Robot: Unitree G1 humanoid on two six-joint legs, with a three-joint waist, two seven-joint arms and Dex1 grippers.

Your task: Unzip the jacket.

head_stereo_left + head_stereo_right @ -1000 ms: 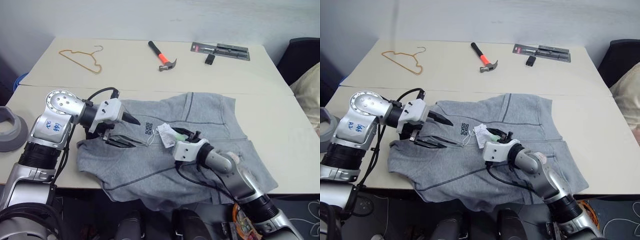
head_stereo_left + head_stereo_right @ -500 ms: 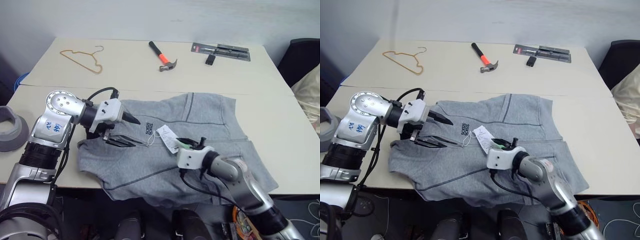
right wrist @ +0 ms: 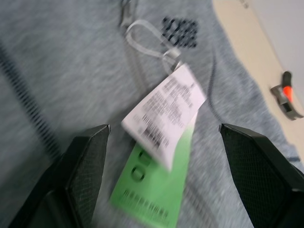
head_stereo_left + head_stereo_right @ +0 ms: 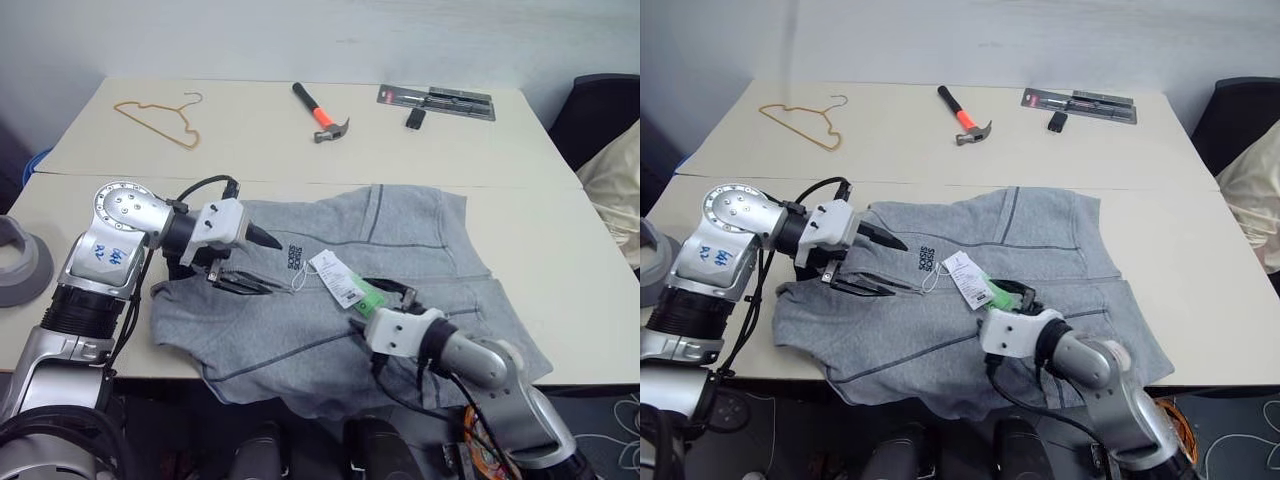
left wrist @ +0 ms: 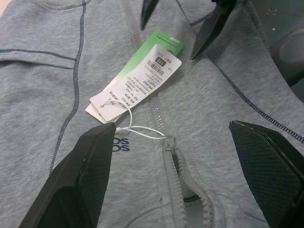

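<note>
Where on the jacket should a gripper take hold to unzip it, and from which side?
Grip the zipper pull, where the white tag string ties on. It lies flat on the jacket, so probably come from above, fingers either side of the zipper line.

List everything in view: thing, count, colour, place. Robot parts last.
jacket: 1, light grey, spread on the near table, hanging over its front edge
hang tag: 1, white over a green card, on the jacket by the zipper
hanger: 1, tan, far table, left
hammer: 1, orange and black handle, far table, middle
packaged tool: 1, grey card, far table, right
small black item: 1, beside the packaged tool
left end effector: open, over the jacket's chest
right end effector: open, near the hang tag
</note>
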